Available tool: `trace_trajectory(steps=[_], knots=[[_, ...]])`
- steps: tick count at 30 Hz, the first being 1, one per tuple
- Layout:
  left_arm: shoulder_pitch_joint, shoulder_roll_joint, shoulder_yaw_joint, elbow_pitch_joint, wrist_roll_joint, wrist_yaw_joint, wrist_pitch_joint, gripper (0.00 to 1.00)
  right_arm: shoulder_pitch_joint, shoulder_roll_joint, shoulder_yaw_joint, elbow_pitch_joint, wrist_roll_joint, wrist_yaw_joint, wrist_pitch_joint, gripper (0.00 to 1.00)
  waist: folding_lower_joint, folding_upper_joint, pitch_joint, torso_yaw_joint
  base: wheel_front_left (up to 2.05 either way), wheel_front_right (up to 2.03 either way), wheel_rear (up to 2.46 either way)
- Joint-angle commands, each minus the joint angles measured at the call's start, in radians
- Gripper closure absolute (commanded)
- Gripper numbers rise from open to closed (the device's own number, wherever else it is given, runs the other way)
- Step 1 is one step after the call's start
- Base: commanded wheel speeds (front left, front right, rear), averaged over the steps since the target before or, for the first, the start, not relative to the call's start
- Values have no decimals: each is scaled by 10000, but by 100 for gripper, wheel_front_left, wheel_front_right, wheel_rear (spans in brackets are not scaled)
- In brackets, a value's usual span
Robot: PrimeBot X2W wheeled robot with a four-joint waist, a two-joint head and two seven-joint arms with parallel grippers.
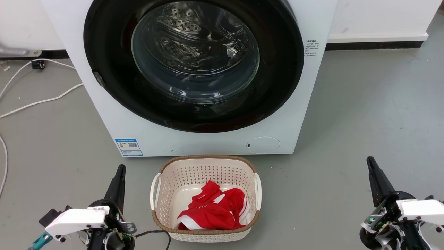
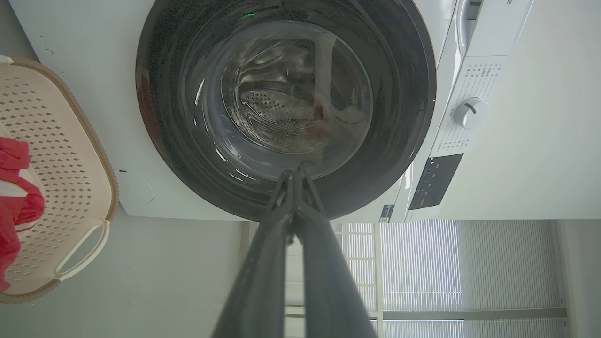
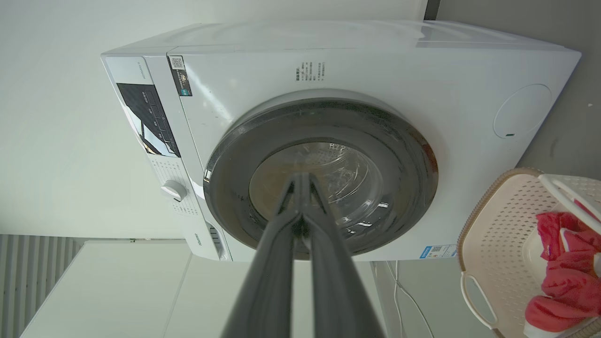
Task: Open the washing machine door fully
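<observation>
The washing machine door point(image 1: 194, 66) sits shut, flush in the front of the washing machine point(image 1: 208, 142), so the task looks unstarted. The left gripper point(image 1: 120, 171) and right gripper point(image 1: 371, 166) are held well above the floor point(image 1: 347, 121), fingers pressed together, holding nothing. Next, one likely reaches for the small tab point(image 1: 98, 78) at the door's left rim. The laundry basket point(image 1: 204, 159) just before the machine crowds the swing, while the floor to the right lies open.

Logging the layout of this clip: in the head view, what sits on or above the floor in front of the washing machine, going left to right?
Going right: white cables → left gripper → basket holding red cloth → right gripper.
</observation>
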Motion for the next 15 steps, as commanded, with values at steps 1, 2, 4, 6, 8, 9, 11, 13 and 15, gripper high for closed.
trace_trajectory(steps=[1, 2, 4, 6, 8, 9, 11, 13, 15], knots=[[-81, 1, 28, 6, 43, -28, 52, 100, -118, 33, -18, 25, -73, 0, 32, 100, 0, 0, 0, 0, 0, 0, 0], [-81, -1, 29, 6, 39, -28, 53, 100, -119, 35, -21, 24, -78, 0, 37, 100, 0, 0, 0, 0, 0, 0, 0], [-82, -3, 32, 5, 43, -28, 57, 100, -119, 43, -29, 25, -82, 0, 40, 100, 0, 0, 0, 0, 0, 0, 0], [-82, -7, 34, 5, 46, -28, 61, 100, -121, 49, -38, 26, -82, 0, 51, 100, 0, 0, 0, 0, 0, 0, 0], [-82, -8, 37, 5, 50, -29, 63, 100, -122, 57, -46, 26, -82, 0, 49, 100, 0, 0, 0, 0, 0, 0, 0], [-82, -8, 40, 5, 50, -29, 65, 100, -122, 61, -51, 26, -88, 0, 55, 100, 0, 0, 0, 0, 0, 0, 0], [-82, -10, 43, 6, 54, -29, 67, 100, -123, 66, -60, 27, -97, 0, 62, 100, 0, 0, 0, 0, 0, 0, 0], [-83, -13, 44, 6, 41, -29, 52, 100, -124, 72, -68, 28, -98, 0, 70, 100, 0, 0, 0, 0, 0, 0, 0], [17, -17, 2, 36, 42, 2, 23, 0, 22, 39, -50, 31, -67, 0, 36, 0, 0, 0, 0, 0, 0, 0, 0]])
